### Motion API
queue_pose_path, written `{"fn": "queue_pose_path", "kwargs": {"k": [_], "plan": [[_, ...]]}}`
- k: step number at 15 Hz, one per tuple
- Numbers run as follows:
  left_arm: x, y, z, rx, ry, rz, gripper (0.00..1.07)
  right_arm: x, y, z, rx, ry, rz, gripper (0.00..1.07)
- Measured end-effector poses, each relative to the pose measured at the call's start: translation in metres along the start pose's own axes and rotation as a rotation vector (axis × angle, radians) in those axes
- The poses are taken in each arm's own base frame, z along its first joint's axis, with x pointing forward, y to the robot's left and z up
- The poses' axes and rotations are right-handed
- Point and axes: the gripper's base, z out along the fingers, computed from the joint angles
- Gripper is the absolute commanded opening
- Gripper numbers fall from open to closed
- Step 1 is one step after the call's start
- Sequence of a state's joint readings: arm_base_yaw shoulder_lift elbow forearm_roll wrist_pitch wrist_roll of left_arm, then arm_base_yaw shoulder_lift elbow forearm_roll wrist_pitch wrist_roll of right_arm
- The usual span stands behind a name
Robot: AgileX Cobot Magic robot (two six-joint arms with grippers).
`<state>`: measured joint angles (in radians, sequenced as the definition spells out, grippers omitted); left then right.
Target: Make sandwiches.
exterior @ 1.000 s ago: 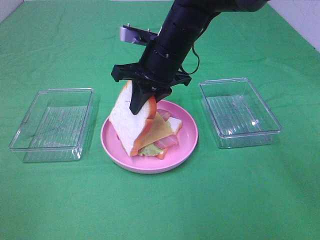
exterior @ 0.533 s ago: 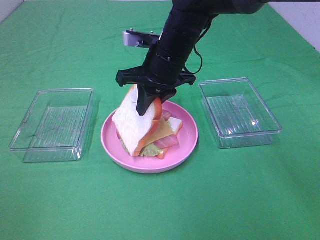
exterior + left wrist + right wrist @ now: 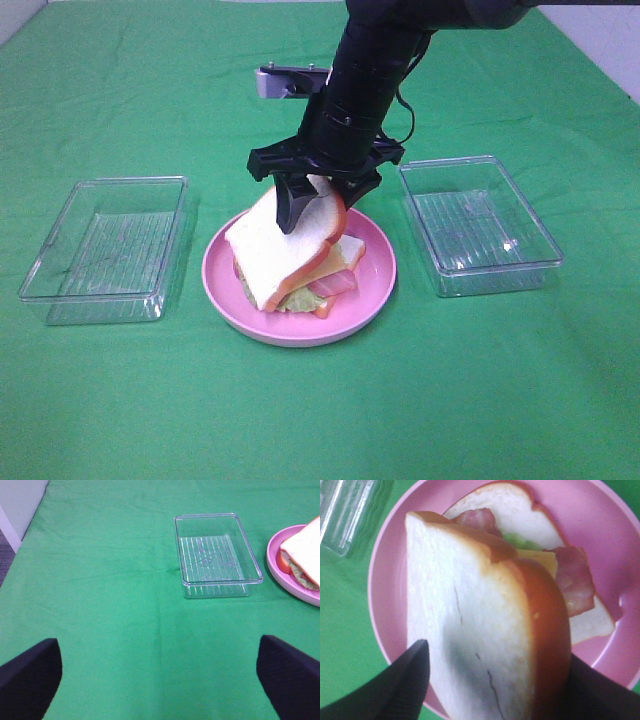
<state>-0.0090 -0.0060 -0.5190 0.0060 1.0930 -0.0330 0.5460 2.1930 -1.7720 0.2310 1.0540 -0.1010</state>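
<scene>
We see the right tool (image 3: pixel 303 203) poised above the round pink plate (image 3: pixel 372 290) in the middle of the green-covered bench (image 3: pixel 320 410). Its black fingers (image 3: pixel 402 680) straddle the raised end of the top white bread slice with orange-brown crust (image 3: pixel 280 245); whether they grip the slice or merely flank it, we cannot tell. That slice tilts, its lower end resting on the stack, its upper end lifted between the fingers. Beneath it lie the small yellow cheese slice (image 3: pixel 540 560), pink-red bacon strips (image 3: pixel 575 582), pale green ruffled lettuce leaf (image 3: pixel 520 541) and the bottom white bread slice (image 3: pixel 507 510), all on the plate. The left tool (image 3: pixel 160 680) hangs spread wide, well apart from the sandwich, over bare cloth near the left clear plastic rectangular tray (image 3: pixel 105 245). A second clear tray (image 3: pixel 480 222) sits just right of the plate.
</scene>
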Motion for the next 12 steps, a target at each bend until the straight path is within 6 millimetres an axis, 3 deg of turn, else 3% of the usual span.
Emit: {"fn": "queue_pose_path", "kwargs": {"k": [1, 2, 8, 12], "plan": [[0.000, 0.000, 0.000, 0.000, 0.000, 0.000, 1.01, 0.000, -0.005, 0.000, 0.052, 0.006, -0.030, 0.80], [0.000, 0.000, 0.000, 0.000, 0.000, 0.000, 1.01, 0.001, -0.009, 0.000, 0.097, 0.017, -0.055, 0.84], [0.000, 0.000, 0.000, 0.000, 0.000, 0.000, 1.01, 0.003, -0.022, -0.005, 0.242, 0.042, -0.093, 0.85], [0.000, 0.000, 0.000, 0.000, 0.000, 0.000, 1.01, 0.004, -0.022, -0.036, 0.320, 0.015, -0.091, 0.85]]}}
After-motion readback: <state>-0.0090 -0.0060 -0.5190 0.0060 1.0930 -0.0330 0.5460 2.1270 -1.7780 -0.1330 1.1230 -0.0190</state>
